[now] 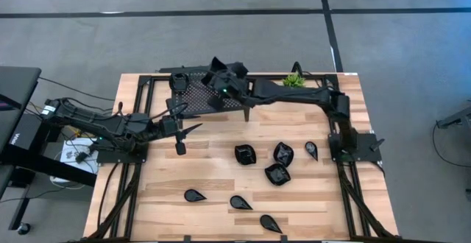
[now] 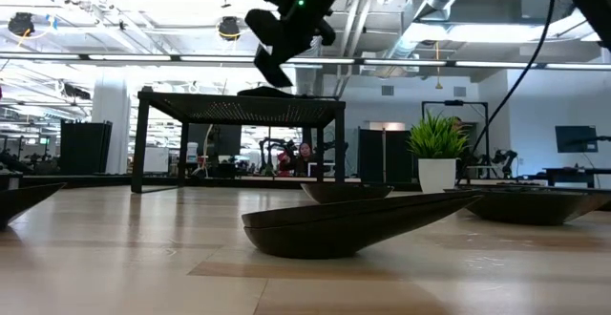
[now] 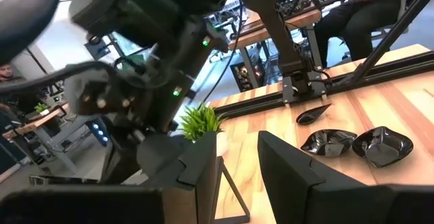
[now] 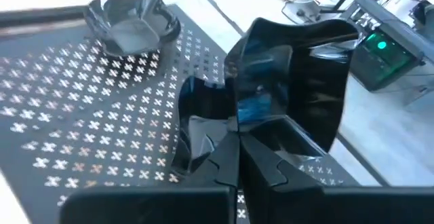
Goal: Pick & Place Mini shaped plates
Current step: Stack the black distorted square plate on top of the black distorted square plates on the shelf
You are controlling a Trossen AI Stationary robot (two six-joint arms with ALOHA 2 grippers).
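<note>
Right now the right gripper (image 4: 237,139) is clamped tight on a wavy-edged square plate (image 4: 291,81), pinching its rim so the dish stands on edge between the fingers. It hangs above the perforated stand (image 1: 199,88), clear of the surface. Edge-grip makes sense: these dishes are shallow and glossy, so the rim is the only thing two fingers can bite.

One roundish plate (image 4: 129,24) already sits on the stand, toward the far corner from the gripper. My read: the stand is the drop-off, and the held plate goes down beside that one, not on it. Tilting it flat before release looks like the tricky bit; let go on edge and it could roll or clatter.

Left gripper (image 1: 180,132) is parked just off the stand's front-left corner, above the table (image 1: 221,180), fingers partly spread with nothing between them. Looks like it's waiting, kept out of the right arm's path.

Out from the stand, toward the table's front: three bigger plates (image 1: 278,173) cluster close together, a small teardrop (image 1: 311,150) to their right, and three more teardrop plates (image 1: 240,202) strung along the front edge, well apart. All lie flat, none touching a gripper, so plenty left to move.

Green potted plant (image 1: 294,80) sits just right of the stand, not in play.
</note>
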